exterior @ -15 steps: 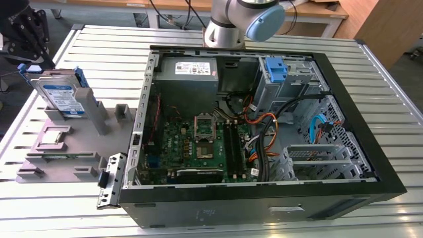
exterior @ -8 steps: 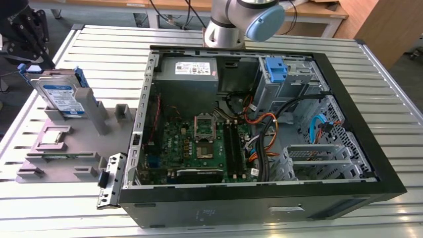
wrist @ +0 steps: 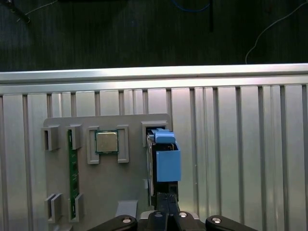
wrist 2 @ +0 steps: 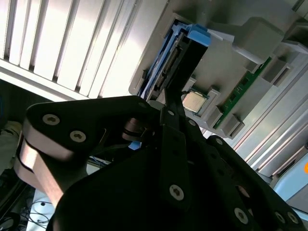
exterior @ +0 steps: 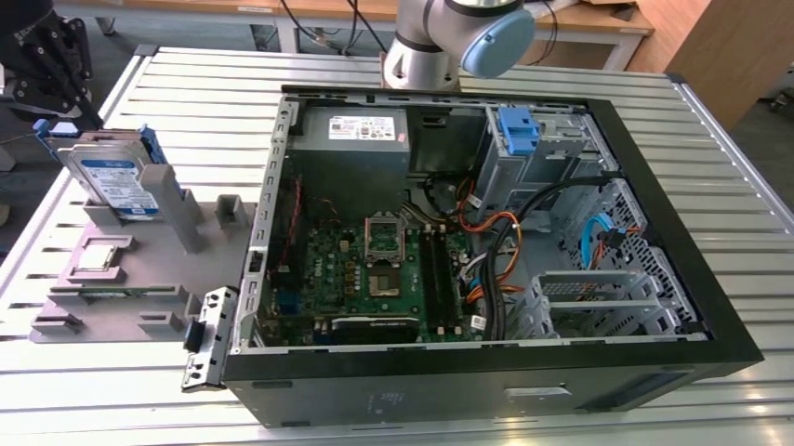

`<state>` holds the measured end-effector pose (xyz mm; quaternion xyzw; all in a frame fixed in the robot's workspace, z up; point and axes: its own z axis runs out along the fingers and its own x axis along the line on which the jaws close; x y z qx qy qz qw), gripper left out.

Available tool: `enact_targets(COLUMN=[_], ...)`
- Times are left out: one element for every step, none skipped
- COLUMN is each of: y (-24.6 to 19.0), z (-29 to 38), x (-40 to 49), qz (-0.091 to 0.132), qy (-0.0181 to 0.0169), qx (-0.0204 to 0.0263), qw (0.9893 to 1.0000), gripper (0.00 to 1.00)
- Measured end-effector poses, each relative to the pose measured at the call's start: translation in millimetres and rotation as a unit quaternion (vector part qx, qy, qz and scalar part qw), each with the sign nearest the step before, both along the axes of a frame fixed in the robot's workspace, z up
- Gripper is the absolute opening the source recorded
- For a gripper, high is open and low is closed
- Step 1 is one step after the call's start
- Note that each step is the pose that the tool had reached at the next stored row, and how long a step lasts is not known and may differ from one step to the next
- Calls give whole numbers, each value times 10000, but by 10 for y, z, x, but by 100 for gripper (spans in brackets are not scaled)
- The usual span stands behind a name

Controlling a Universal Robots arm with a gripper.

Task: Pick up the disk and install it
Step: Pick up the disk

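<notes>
The disk [exterior: 118,181] stands on edge in a slot of a grey fixture [exterior: 186,232] that lies on the slatted metal bench [exterior: 694,121], at the exterior view's left of an open computer case [exterior: 694,344]. Its silver face with the blue-and-white label is turned toward that camera, and its blue carrier shows along the upper edge. The black fingers [wrist: 162,207] hang just above the disk's upper end. In the first wrist view they lie side by side with only a thin seam between them and nothing clamped there. Whether their tips touch the carrier cannot be told. In both wrist views the disk shows edge-on, with the blue carrier at its far end. Beside it on the same fixture, a square processor chip [wrist: 106,142] sits in its own cradle, and a green memory stick [wrist: 73,168] lies in another. The case lies on its side with the cover off, and a green motherboard [exterior: 372,269] is exposed in its floor. A grey power-supply box [exterior: 351,130] sits in the far corner. A lone blue bracket [exterior: 515,130] stands in the drive cage toward the exterior view's right. The arm [exterior: 453,37] has its base at the far edge of the bench, behind the case.
</notes>
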<state>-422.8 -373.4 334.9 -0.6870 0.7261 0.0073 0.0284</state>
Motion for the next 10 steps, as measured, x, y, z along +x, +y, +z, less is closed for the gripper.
enact_targets(y=[0,0,0,0,0,0,0,0,0,0], z=[0,0,0,0,0,0,0,0,0,0], x=[0,0,0,0,0,0,0,0,0,0], qz=[0,0,0,0,0,0,0,0,0,0], qy=[0,0,0,0,0,0,0,0,0,0], qx=[0,0,0,0,0,0,0,0,0,0], qw=[10000,10000,10000,10000,10000,10000,10000,10000,10000,10000], gripper=[11,11,11,11,11,12,17,17,24,29])
